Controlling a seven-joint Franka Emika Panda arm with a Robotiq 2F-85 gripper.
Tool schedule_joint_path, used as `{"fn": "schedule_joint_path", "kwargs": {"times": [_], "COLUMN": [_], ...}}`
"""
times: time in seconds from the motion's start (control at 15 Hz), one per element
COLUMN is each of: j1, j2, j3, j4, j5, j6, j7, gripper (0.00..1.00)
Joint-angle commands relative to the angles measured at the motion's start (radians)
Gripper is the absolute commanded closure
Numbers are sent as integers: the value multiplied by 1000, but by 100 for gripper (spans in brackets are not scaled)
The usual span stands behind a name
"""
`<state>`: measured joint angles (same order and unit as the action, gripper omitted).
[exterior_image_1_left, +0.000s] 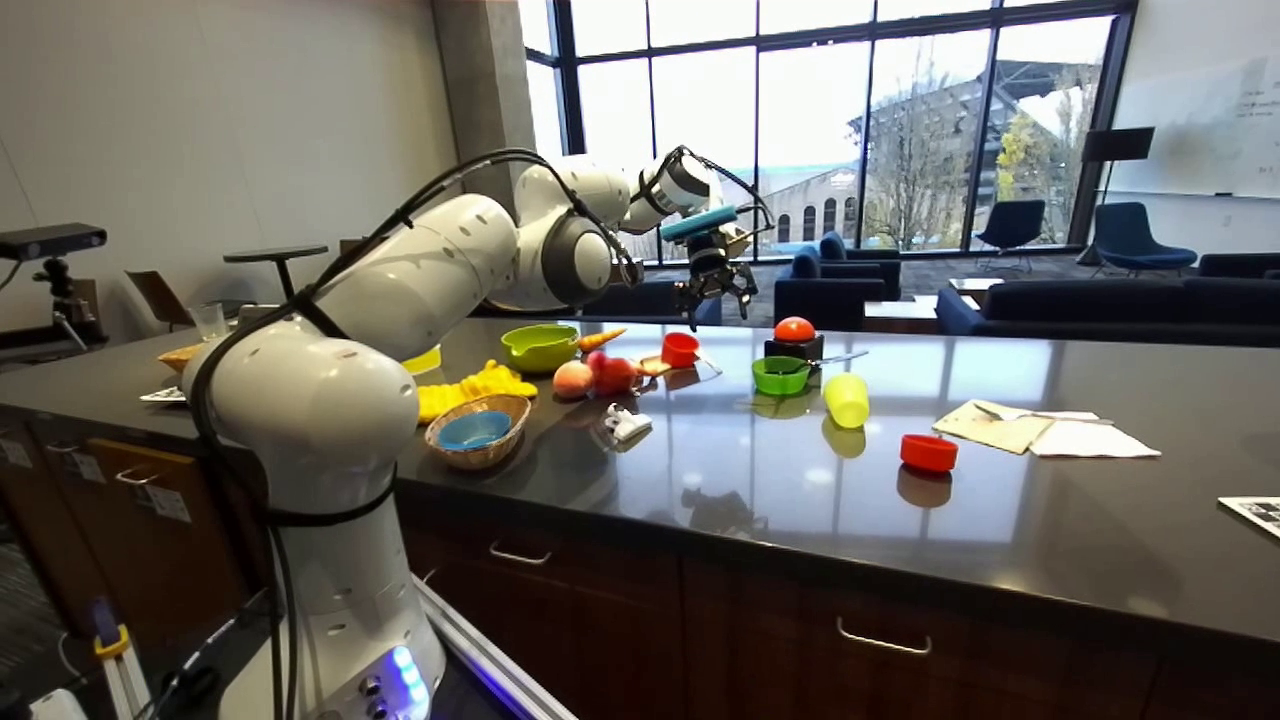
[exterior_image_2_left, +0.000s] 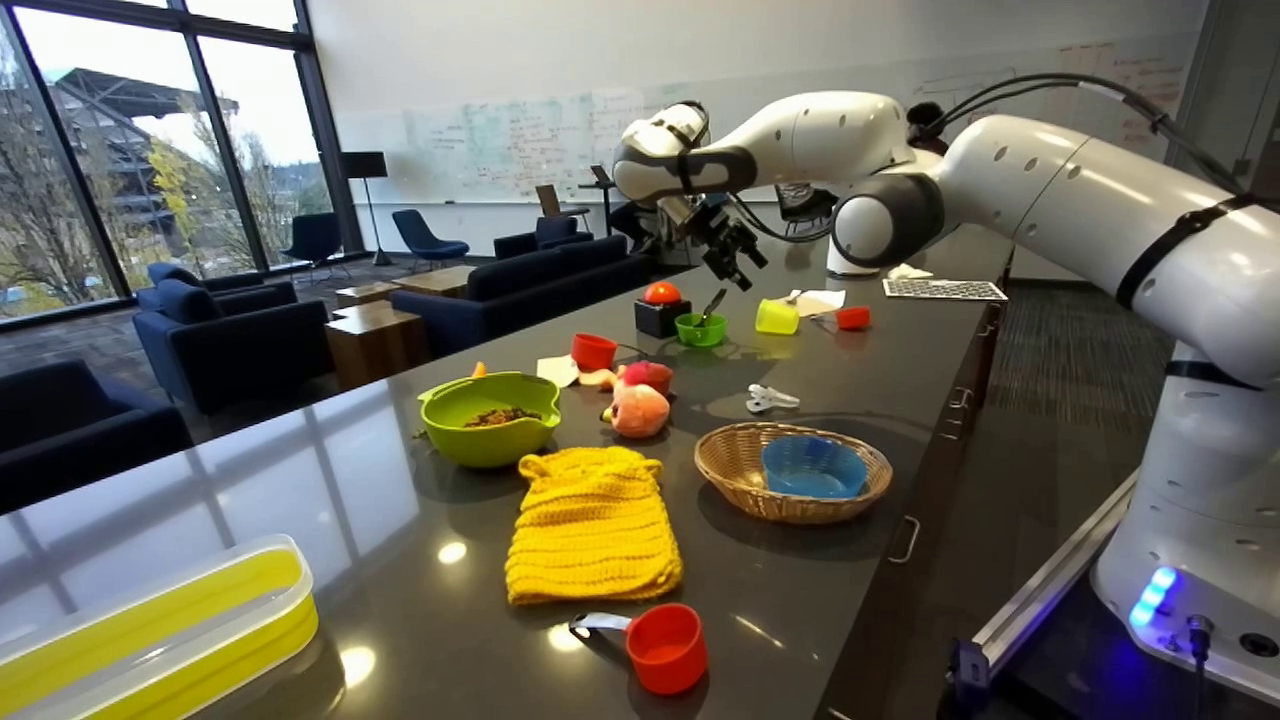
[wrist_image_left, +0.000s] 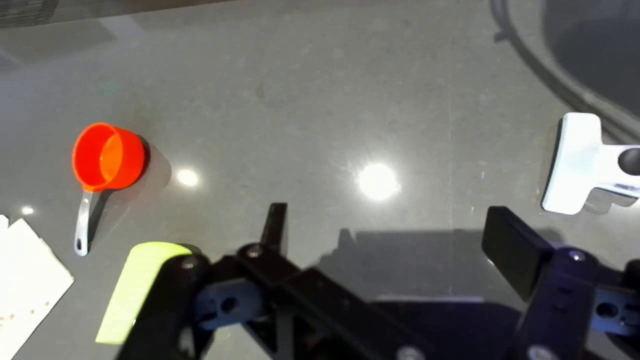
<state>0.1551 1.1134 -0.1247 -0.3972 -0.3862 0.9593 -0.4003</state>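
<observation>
Green and small, a bowl (exterior_image_2_left: 700, 336) seemingly props the leaning utensil (exterior_image_2_left: 713, 303); my tool (wrist_image_left: 387, 222) hangs spread, gripping nothing.

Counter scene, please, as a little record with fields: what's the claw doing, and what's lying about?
Gripper (the claw): open, holding nothing, above the countertop
Beside it in the wrist view: yellow-green cup, partly hidden; white bag clip, cut off by frame
At that view's left: red measuring cup
Wicker basket: holds blue bowl
Small green bowl: utensil leaning inside

Smooth plastic cup (exterior_image_1_left: 847, 401), glossy countertop (exterior_image_1_left: 1080, 530), knitted cloth (exterior_image_2_left: 595, 525)
</observation>
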Motion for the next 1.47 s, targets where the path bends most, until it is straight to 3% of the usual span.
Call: {"fn": "schedule_joint_path", "kwargs": {"times": [0.0,0.13,0.47,0.8,0.87,1.0,1.2,1.27,1.4], "j1": [-7,-13,-51,-48,-46,-49,-53,-54,-65], "j2": [-4,-72,-131,-122,-138,-117,-83,-126,-135], "j3": [-1,8,38,36,35,63,98,109,125], "j4": [88,24,25,39,-17,8,96,34,19], "j5": [1,32,97,89,104,117,165,185,220], "j6": [82,177,381,374,376,389,473,530,601], "j7": [-77,-63,-114,-133,-144,-153,-164,-150,-150], "gripper": [0,0,0,0,0,0,0,0,0]}}
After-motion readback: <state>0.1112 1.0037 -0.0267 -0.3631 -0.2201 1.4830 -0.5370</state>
